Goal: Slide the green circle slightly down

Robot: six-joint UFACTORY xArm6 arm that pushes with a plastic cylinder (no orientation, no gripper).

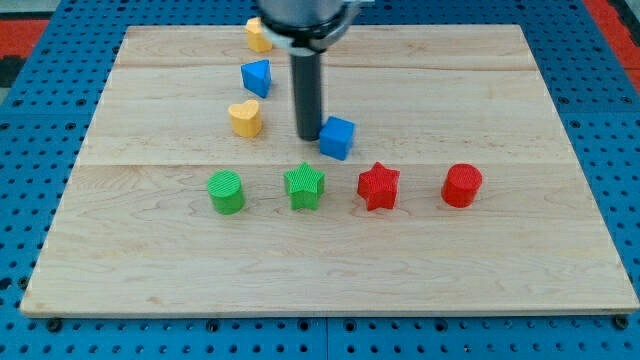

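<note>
Wooden board (520, 250) fills the frame; my tip (307, 136), a clawless rod, stands at upper centre just left of the blue cube (338, 137), above the green star (304, 187), with the green circle (226, 192) lower left.

A single camera looks down at a slant from in front of the wooden tabletop (330, 260), facing toward twelve o'clock. All four edges fit the frame, with blue pegboard (610, 110) bordering it. The arm's dark rod (308, 95) enters from twelve o'clock, cropped by the frame's upper edge.
</note>
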